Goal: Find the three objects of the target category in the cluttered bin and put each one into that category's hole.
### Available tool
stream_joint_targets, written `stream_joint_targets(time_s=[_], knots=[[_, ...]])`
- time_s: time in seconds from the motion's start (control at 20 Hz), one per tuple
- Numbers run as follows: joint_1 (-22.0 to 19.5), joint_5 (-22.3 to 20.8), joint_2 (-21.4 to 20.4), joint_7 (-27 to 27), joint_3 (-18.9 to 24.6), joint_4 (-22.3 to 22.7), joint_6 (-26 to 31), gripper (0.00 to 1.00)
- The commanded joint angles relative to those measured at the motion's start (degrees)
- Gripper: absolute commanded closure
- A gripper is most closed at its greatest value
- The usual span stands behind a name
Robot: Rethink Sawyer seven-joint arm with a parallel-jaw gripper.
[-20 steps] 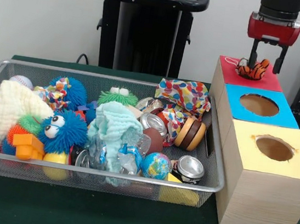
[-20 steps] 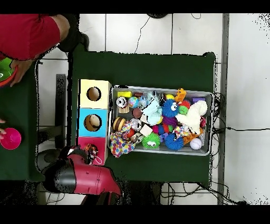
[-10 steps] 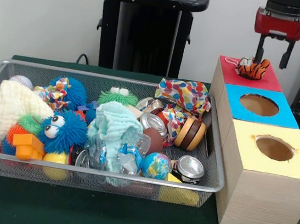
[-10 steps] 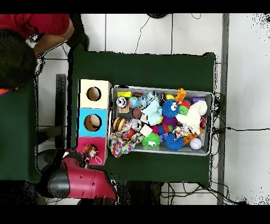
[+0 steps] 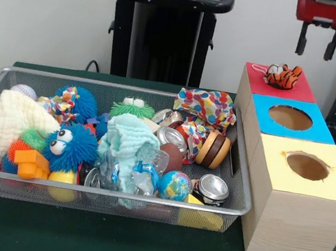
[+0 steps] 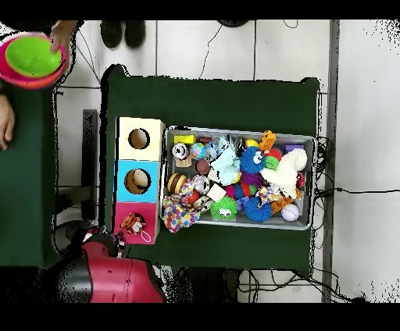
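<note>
The wire mesh bin (image 5: 103, 193) sits on the green table, full of toys, cloths and cans; it also shows in the overhead view (image 6: 238, 131). An orange-tan striped toy with a small face (image 5: 283, 75) lies on the red top of the wooden box (image 5: 302, 92), over where its hole is, so the hole is hidden. In the overhead view the toy (image 6: 133, 225) lies on the red top (image 6: 123, 211). My gripper (image 5: 316, 49) hangs open and empty well above the toy, a little to its right in the front view. A yellow rounded thing (image 5: 62, 177) lies low at the bin's front, under a blue puffer ball.
The blue-topped box (image 5: 263, 105) and the yellow-topped box (image 5: 333, 184) stand in a row with the red one, right of the bin. Puffer balls (image 5: 71, 144), cans (image 5: 211, 188) and a dotted cloth (image 5: 211, 106) fill the bin. A person's hand holds coloured bowls (image 6: 35, 62).
My gripper has risen up and to the side from the striped toy, which stays on the red top. The person at the overhead view's edge has moved and now holds bowls.
</note>
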Motion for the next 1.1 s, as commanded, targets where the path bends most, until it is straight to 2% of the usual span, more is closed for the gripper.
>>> stream_joint_targets(time_s=[0.05, 0.15, 0.2, 0.5, 0.7, 0.9, 1.1], knots=[[-1.28, -0.07, 0.63, 11.37, -1.54, -2.28, 4.35, 0.0], [-0.97, -0.96, 0.96, 10.73, -2.44, -2.77, 4.41, 0.0], [-0.46, -1.46, 1.23, 10.43, -3.27, -3.17, 4.5, 1.0], [0.54, -2.4, 1.76, 9.87, -4.92, -3.17, 3.58, 1.0], [2.95, -1.68, 2.91, 12.06, -7.17, -3.27, 4.51, 1.0], [2.87, -0.95, 4.07, 11.74, -6.64, -1.76, 1.08, 1.0], [1.11, -0.52, 5.36, 11.06, -4.4, 0.63, -3.06, 1.0]])
